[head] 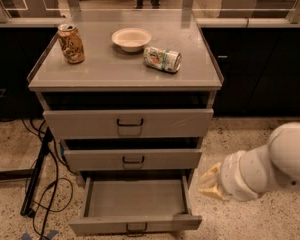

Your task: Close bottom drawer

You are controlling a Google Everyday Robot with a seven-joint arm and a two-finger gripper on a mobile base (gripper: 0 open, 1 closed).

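The grey cabinet has three drawers. The bottom drawer (pixel 135 199) is pulled far out, a wide shallow empty tray with a short front panel and a small dark wire handle (pixel 135 227). The middle drawer (pixel 132 159) and top drawer (pixel 128 122) stand slightly out. My gripper (pixel 209 182) is at the lower right, beside the bottom drawer's right side, on the end of the white arm (pixel 270 166). Only its pale tip shows; it touches nothing that I can see.
On the cabinet top (pixel 105 69) stand an upright brown can (pixel 71 44), a white bowl (pixel 132 38) and a green-white can lying on its side (pixel 162 59). Black cables and a stand leg (pixel 37 176) lie on the speckled floor at left. Dark cabinets stand behind.
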